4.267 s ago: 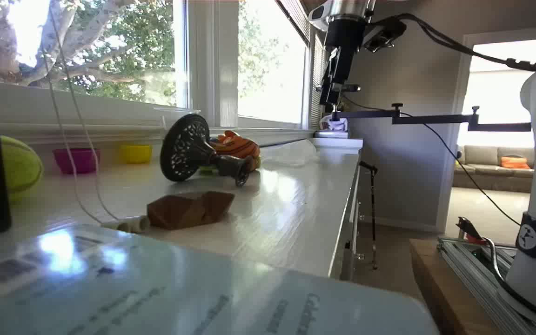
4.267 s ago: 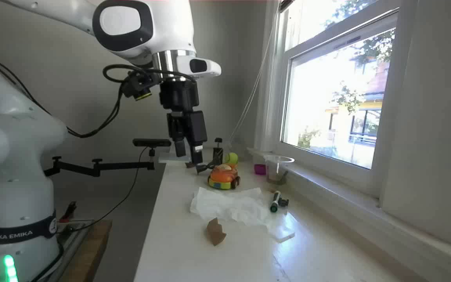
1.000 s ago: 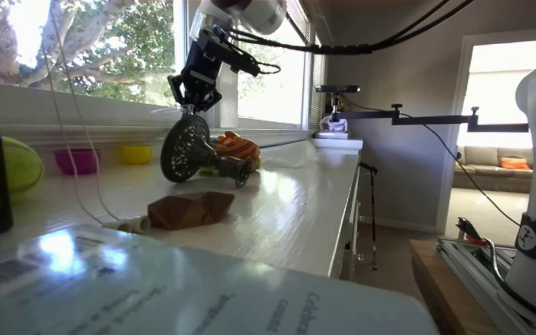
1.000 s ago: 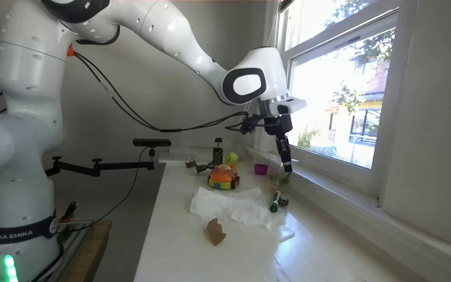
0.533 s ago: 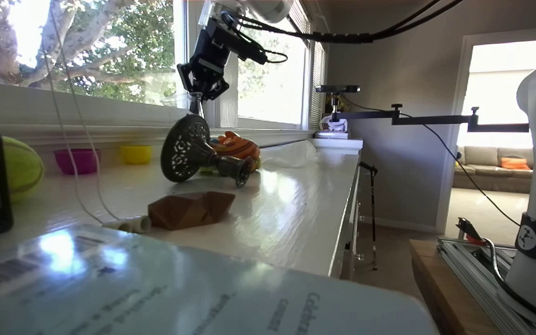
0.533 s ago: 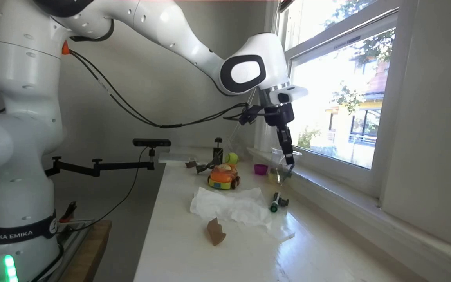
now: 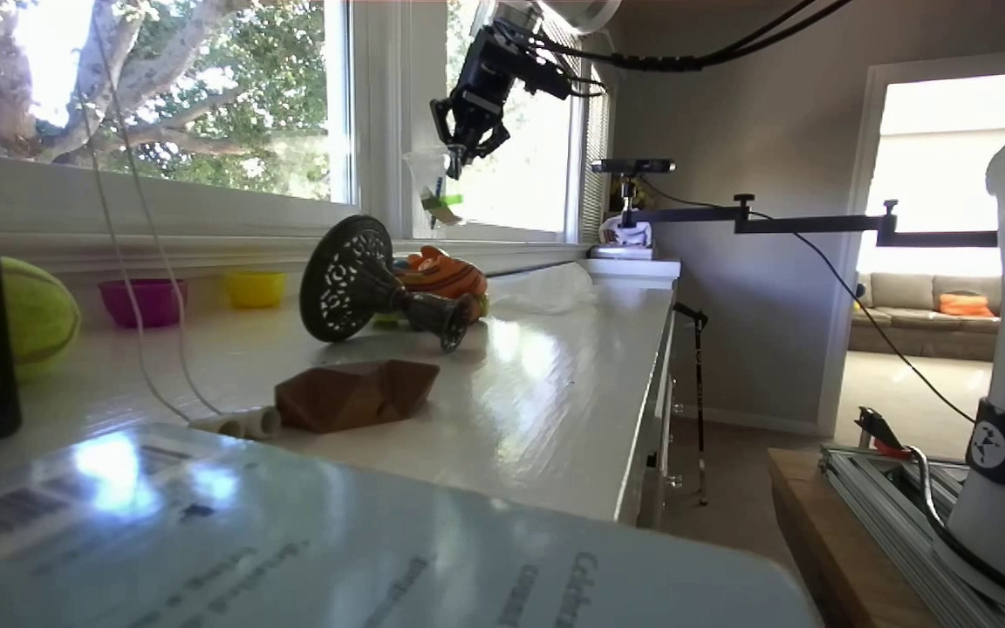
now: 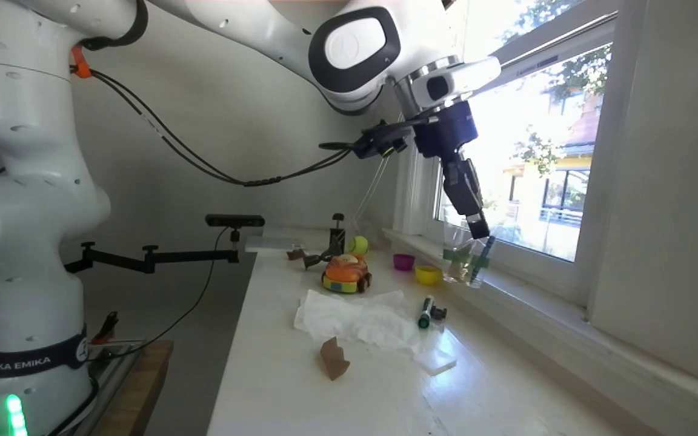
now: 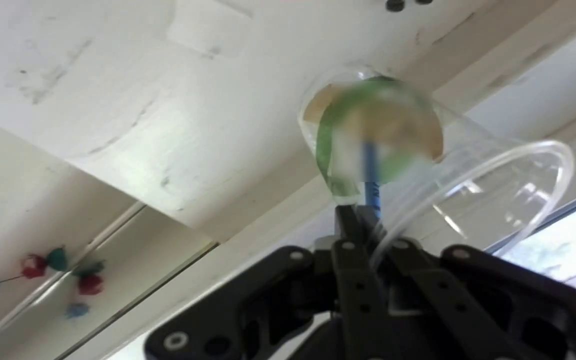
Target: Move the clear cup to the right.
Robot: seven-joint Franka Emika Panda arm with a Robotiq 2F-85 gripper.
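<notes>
Stretched out high toward the window (image 8: 525, 163), with the arm (image 8: 258, 33) upright at its base, arched over at the top and partly cut off by the upper edge of an exterior view. Bent downward at the wrist, with black cables (image 8: 262, 181) sagging behind the gripper (image 8: 478, 227). Slanted rather than vertical in both exterior views, with fingertips lower and nearer the window than the wrist. Clamped on the clear cup (image 8: 459, 261), pinching its thin wall at the rim between fingertips set together in the wrist view. Holding the cup tilted just beneath the gripper, in the air, higher than the bench (image 8: 288, 399), with the open mouth facing back toward the wrist. Showing, through the clear wall, a green band (image 9: 325, 137), a tan piece (image 9: 415, 127) and a blue stick (image 9: 372, 197), with print on the stick too small to read. Overlooking, farther below the gripper in both exterior views, a yellow bowl (image 8: 428, 276), a purple bowl (image 8: 403, 262) and an orange toy car (image 8: 344, 270), set on the bench apart from the gripper.
</notes>
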